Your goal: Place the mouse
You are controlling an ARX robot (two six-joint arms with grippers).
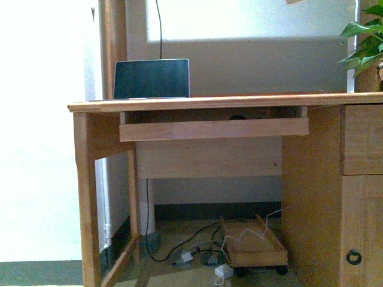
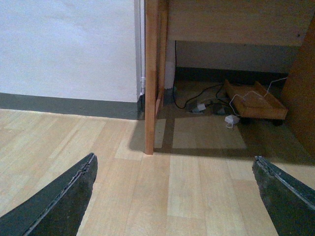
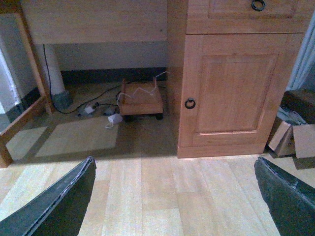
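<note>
In the front view a small dark rounded dome, apparently the mouse (image 1: pixel 238 117), peeks over the front board of the pull-out tray (image 1: pixel 213 128) under the desktop; most of it is hidden. Neither arm shows in that view. My left gripper (image 2: pixel 174 164) is open above bare wooden floor, facing the desk's left leg (image 2: pixel 150 78), with nothing between its dark fingers (image 2: pixel 69 196). The right gripper (image 3: pixel 174 164) is also open and empty over the floor, in front of the desk's cabinet door (image 3: pixel 235 88).
A laptop (image 1: pixel 152 78) stands open on the wooden desk (image 1: pixel 227 101), and a plant (image 1: pixel 365 42) is at its right end. Under the desk lie a wheeled wooden stand (image 3: pixel 141 102), cables and adapters (image 3: pixel 114 119). Cardboard boxes (image 3: pixel 295 140) sit right of the cabinet.
</note>
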